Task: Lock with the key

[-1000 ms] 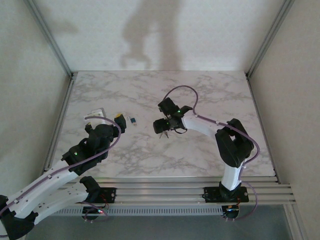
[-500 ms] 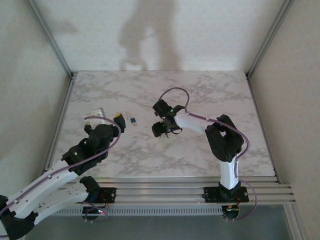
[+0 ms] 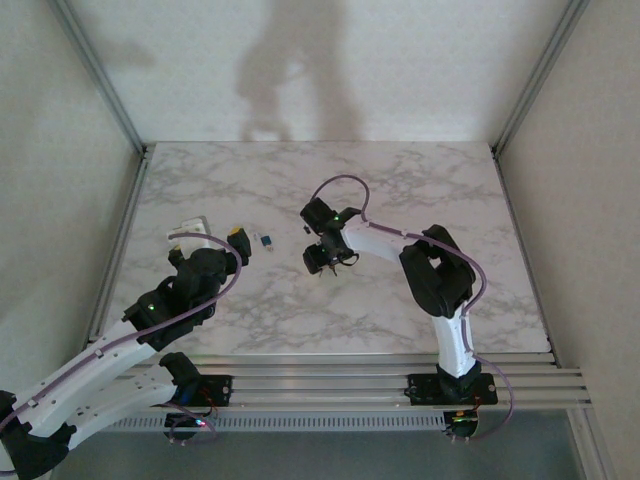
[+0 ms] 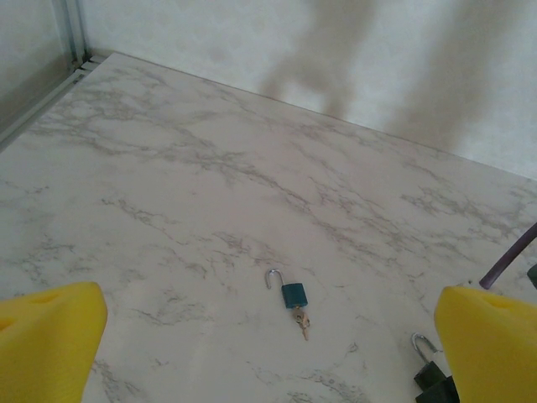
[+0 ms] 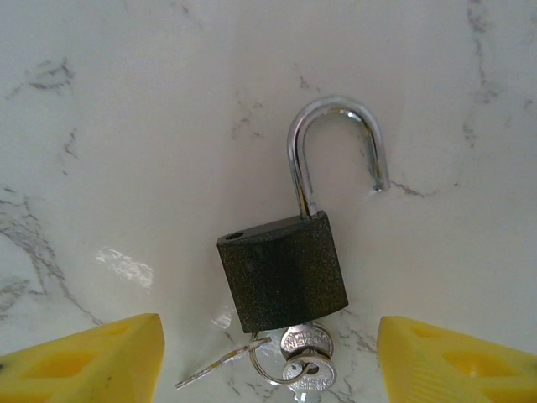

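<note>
A small black padlock (image 5: 283, 273) lies flat on the marble table (image 5: 126, 126), its silver shackle (image 5: 336, 147) swung open. The key (image 5: 306, 342) sits in the base of the lock on a ring with two more silver keys (image 5: 220, 367). My right gripper (image 5: 268, 357) hovers over that key end, open, one yellow finger (image 5: 92, 361) on each side and touching nothing. From above, the right gripper (image 3: 322, 260) is at mid-table. My left gripper (image 4: 270, 340) is wide open and holds nothing. Ahead of it are a blue padlock (image 4: 294, 295) with its own tan key (image 4: 301, 322) and the black padlock (image 4: 430, 369).
The blue padlock (image 3: 265, 240) lies just right of the left gripper (image 3: 240, 243). A white camera sits on the left gripper, near the table's left edge. A metal frame rail (image 3: 120, 260) runs along that side, with walls around the table.
My right arm has reached further left and its gripper has shifted a little left. Its fingers have drawn closer together. The left arm and the blue padlock have not moved.
</note>
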`<state>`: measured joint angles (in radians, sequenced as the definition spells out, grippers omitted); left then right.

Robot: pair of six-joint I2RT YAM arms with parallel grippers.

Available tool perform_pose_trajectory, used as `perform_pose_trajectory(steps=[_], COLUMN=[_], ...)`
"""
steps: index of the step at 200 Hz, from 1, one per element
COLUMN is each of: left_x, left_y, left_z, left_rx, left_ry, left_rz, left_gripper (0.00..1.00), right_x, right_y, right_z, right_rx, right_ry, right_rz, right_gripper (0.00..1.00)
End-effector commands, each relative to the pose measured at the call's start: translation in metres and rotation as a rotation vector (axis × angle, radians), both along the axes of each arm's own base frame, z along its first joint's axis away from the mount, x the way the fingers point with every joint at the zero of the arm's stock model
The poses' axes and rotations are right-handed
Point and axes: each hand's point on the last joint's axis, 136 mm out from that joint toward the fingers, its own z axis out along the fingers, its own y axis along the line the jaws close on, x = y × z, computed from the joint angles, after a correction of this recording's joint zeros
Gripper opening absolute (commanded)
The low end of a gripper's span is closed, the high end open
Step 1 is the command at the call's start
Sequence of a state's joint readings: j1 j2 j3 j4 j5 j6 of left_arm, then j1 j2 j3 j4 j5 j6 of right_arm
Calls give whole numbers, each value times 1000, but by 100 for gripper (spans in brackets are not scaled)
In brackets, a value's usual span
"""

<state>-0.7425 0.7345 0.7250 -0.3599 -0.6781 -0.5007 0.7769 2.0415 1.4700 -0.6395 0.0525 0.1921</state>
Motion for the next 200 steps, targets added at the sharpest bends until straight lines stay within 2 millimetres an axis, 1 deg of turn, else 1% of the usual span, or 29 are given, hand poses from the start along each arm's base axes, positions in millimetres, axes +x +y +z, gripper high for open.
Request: perform_pose_trajectory(steps=[1,38,91,116,200], left_x=[-2,-2,-2,-2,-1], left_y=[8,8,8,8,8], left_z=[9,9,9,9,8], left_rx=[-4,-3,-2,-2,0], left_ry=[-13,-13,-12,-12,-12], left_rz=[31,31,32,32,33], left_gripper=[100,100,100,99,99], right_x=[-3,-2,-3,-2,3], right_y=[5,8,10,10,6], right_z=[3,2,-3,-5,-9], right_rx=[-14,-21,-28,-28,-46], right_ry=[13,26,55,63,74], right_rz=[42,62,77,79,64], right_gripper=[65,58,56,54,52])
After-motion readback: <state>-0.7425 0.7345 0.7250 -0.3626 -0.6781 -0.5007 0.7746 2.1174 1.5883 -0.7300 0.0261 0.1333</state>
